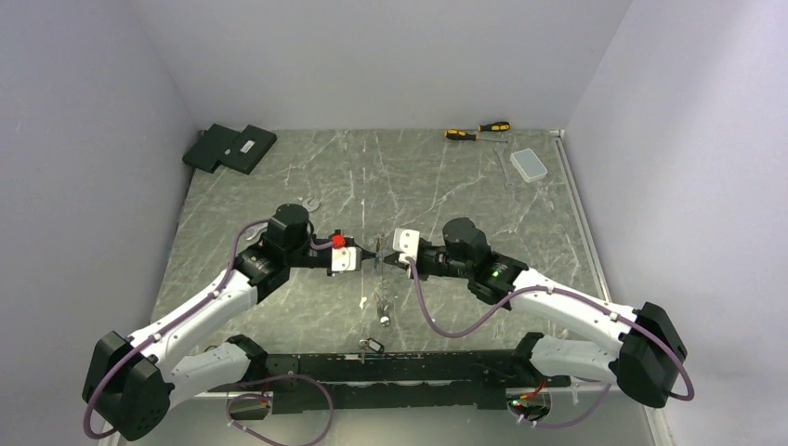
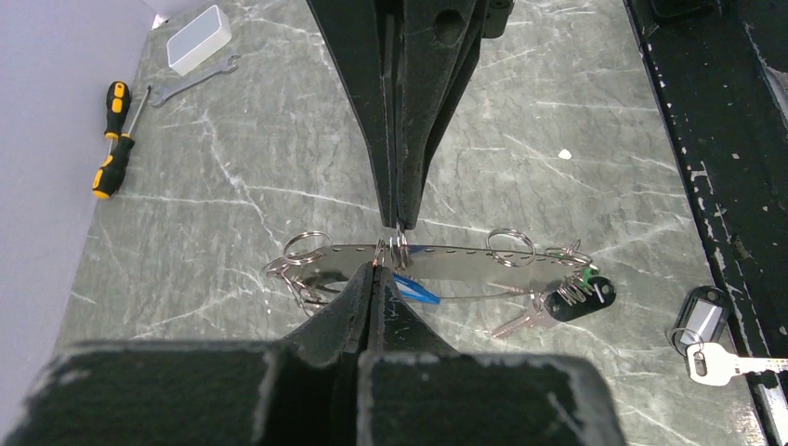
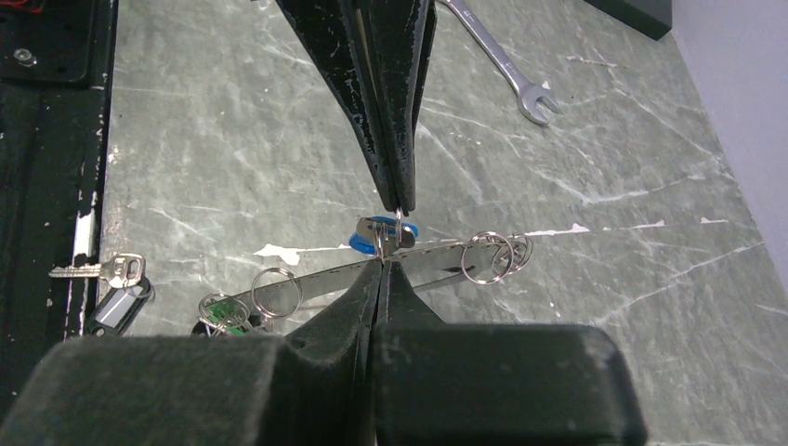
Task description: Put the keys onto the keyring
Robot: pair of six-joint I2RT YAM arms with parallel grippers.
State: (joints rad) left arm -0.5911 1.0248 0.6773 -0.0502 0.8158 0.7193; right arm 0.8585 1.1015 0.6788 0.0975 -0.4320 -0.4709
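We log: table (image 1: 446, 186) grey-green marble w/ white veins. Screwdrivers (image 2: 113, 139) yellow/black. Keyring (image 2: 465, 265) silvery. First key (image 3: 370, 234) blue-headed; second key (image 3: 218, 314) prob. green, partly hidden. Arms (image 1: 558, 302) white, black joints.

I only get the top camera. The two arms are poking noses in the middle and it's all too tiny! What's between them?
Observer: The left wrist view shows the keyring, a shiny strip with holes. It sits right where the shut tips of the left gripper and the right gripper meet.
Operator: Where's the blue key?
Observer: In the right wrist view, the blue key is right at those tips, against the keyring.
Operator: And the green one?
Observer: The green key is near one end of the keyring, away from the tips.
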